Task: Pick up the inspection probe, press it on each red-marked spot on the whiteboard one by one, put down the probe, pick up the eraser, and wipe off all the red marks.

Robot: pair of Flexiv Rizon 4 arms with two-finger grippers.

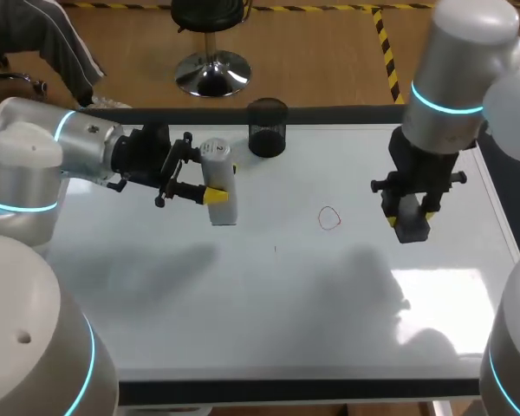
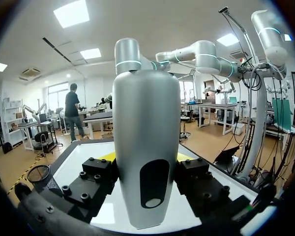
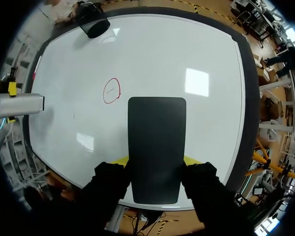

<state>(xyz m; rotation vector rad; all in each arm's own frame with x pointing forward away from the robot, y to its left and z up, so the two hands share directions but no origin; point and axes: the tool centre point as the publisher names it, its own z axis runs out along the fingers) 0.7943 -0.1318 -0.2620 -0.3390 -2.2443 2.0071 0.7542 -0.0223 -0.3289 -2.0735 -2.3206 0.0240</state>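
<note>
Two grippers loaded, do I go ahead and wipe? /ops

Yes, wipe is the step as I read it. Nearest first: your right gripper point(image 1: 410, 218) is clamped on the eraser point(image 3: 156, 142), gripping it from two sides. The eraser sticks out ahead of the gripper toward the whiteboard point(image 1: 269, 303). It looks to hang clear of the board, not touching. /eng

Where's the target? /ops

One red ring point(image 1: 329, 218), just beside the eraser, toward mid-board. One other red mark, short and thin, left of the ring. Come down square so the whole end face lands, not an edge. Land beside the ring, then stroke across it; dropping straight onto it risks a smear. Overlap passes until the full loop is covered. Use firm, even pressure. The grip is only two-sided, so too much side load could twist the eraser in it. Can't tell which face carries the felt; check before you commit. /eng

And the left? /ops

Further back, your left gripper point(image 1: 224, 182) is closed on the probe point(image 2: 146, 147), held upright over the far-left of the board, well apart from the ring. Its tip is clear of the board. The task wants it put down first, and it isn't yet. At least park that arm out of the stroke path. Beyond it a black cup point(image 1: 267, 128) sits at the tabletop's far edge, near the probe; don't clip it. /eng
</note>
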